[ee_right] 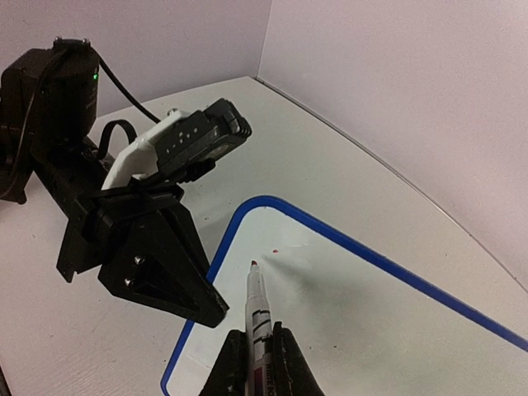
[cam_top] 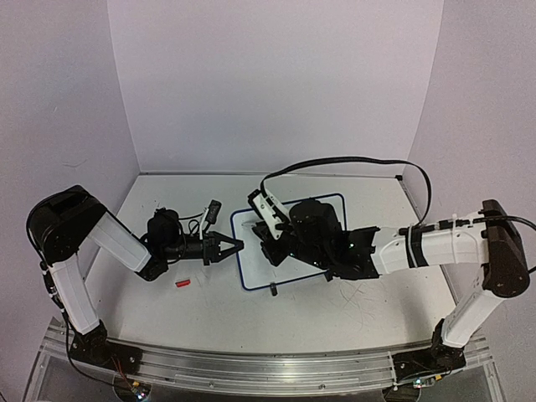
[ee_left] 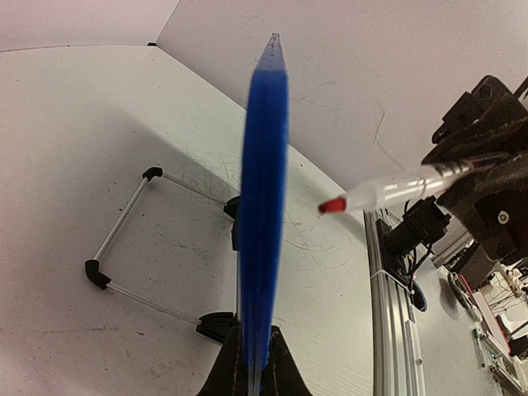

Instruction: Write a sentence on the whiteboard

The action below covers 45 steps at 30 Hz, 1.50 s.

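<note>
**Marker over the board.** The right claw is pressed together on the barrel of a white marker. It pinches the marker low down, so the red tip points away from the fingers and out over the whiteboard. These views do not show whether the tip touches the surface. A small red dot sits on the white just beyond the tip. The whiteboard lies under and ahead of this claw, and one of its rounded corners curves past just beyond the marker's tip.

Beside the marker, the left claw is clamped on the whiteboard's left edge, its black fingers closed over the dark-blue rim. In that claw's own wrist view, the rim runs edge-on as a blurred blue bar rising from between the fingers. The marker's tip is off to one side of the bar and apart from it.

Farther out, a black clip foot sits at the board's near edge, on the arm-base side of the right claw. A small red cap lies alone on the scratched white desk. It is near the left claw on the base side and touches neither the claw nor the board. Pale lilac walls close in the desk beyond both claws.
</note>
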Available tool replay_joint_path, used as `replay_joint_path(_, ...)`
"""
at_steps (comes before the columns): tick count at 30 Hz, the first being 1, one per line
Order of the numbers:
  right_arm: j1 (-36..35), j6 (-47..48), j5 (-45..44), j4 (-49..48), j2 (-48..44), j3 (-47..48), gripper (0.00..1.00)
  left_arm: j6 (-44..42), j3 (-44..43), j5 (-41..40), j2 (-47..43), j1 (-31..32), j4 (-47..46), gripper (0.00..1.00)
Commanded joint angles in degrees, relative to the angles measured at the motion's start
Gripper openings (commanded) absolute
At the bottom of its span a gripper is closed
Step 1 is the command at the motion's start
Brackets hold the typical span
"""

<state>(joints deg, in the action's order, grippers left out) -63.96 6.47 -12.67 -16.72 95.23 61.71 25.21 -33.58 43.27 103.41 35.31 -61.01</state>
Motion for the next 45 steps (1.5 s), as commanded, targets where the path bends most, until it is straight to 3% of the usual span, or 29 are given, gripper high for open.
replay_joint_path(1, -0.25, 1.02, -2.71, -2.70, -1.84, 2.03, 0.00, -1.04, 0.31, -0.66, -2.15, -0.15, 0.26, 0.00)
replay_joint_path(45, -0.23, -0.81, -7.07, 2.07, 4.05, 3.81, 0.00, -1.63, -0.14, -0.63, -3.29, -0.12, 1.62, 0.00)
